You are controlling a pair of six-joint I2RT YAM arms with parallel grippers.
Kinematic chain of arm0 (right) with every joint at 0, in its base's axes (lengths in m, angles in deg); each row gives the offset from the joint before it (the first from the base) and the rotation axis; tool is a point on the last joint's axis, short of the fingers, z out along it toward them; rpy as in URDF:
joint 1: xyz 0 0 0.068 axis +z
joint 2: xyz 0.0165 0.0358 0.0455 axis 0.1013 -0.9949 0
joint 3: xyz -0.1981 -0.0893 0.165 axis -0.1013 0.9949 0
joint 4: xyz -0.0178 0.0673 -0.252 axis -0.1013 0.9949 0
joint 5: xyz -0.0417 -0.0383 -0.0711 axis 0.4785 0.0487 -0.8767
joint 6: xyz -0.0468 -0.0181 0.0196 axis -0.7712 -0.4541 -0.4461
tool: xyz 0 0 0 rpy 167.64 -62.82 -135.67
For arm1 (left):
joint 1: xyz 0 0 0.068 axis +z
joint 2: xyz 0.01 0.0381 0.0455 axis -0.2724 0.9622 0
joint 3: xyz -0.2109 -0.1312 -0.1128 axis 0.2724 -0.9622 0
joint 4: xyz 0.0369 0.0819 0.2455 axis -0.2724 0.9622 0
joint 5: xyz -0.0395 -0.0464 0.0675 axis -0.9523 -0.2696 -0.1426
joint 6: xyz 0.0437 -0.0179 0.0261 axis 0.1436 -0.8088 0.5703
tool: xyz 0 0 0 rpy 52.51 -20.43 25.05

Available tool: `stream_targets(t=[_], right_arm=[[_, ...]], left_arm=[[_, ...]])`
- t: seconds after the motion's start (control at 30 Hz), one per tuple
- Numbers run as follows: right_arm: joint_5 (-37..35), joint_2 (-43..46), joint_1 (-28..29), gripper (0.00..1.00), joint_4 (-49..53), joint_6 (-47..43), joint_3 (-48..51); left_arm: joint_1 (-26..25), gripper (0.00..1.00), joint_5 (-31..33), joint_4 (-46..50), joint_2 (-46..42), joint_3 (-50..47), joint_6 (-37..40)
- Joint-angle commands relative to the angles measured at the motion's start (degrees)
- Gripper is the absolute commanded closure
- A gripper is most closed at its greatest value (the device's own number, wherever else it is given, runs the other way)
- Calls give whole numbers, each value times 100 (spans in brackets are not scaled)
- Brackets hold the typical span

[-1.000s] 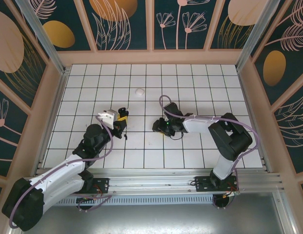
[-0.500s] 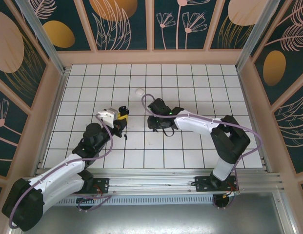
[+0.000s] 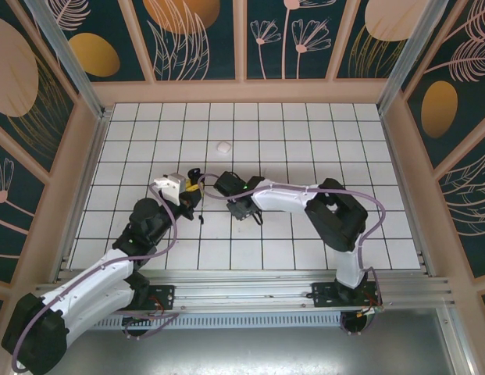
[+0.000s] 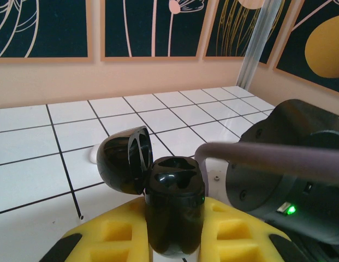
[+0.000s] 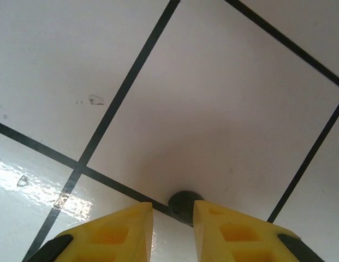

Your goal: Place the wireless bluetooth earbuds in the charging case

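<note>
Your left fingers (image 3: 195, 187) are clenched on the black charging case (image 3: 193, 175) in the top view, left of centre on the tiled worktop (image 3: 304, 125). Your right fingers (image 3: 239, 209) point down at the tiles just right of it, so the two arms nearly meet. Mind that closeness when you lift.

From the left wrist, the case (image 4: 174, 185) stands upright between the yellow pads (image 4: 112, 232), low in the middle of the frame. Its lid (image 4: 125, 164) is thrown open to the left and the wells face up. Hold it level and squeeze no harder. The right arm's dark housing (image 4: 278, 169) looms at the right edge.

From the right wrist, the yellow pads (image 5: 109, 234) stand narrowly apart at the bottom of the frame. A small dark bit, likely the black earbud (image 5: 183, 204), sits at their tips on a grout line (image 5: 120, 93). You cannot tell whether it is pinched or merely flanked. Centre it between the pads, close gently, and lift straight up before swinging toward the case.
</note>
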Motion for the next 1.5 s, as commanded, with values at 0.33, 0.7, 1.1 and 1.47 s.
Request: stream_targets(t=[0.33, 0.7, 1.1, 1.47], right_arm=[[-383, -435, 35, 77, 420, -308, -223], [-342, -376, 28, 79, 470, -199, -50], [29, 111, -319, 77, 47, 197, 548], [628, 1084, -1025, 79, -662, 820, 1463]], left_arm=[[-12, 100, 115, 67, -67, 23, 172], [-6, 100, 153, 58, -31, 50, 198], [-7, 100, 146, 48, 136, 185, 220], [-12, 100, 86, 44, 261, 281, 206]])
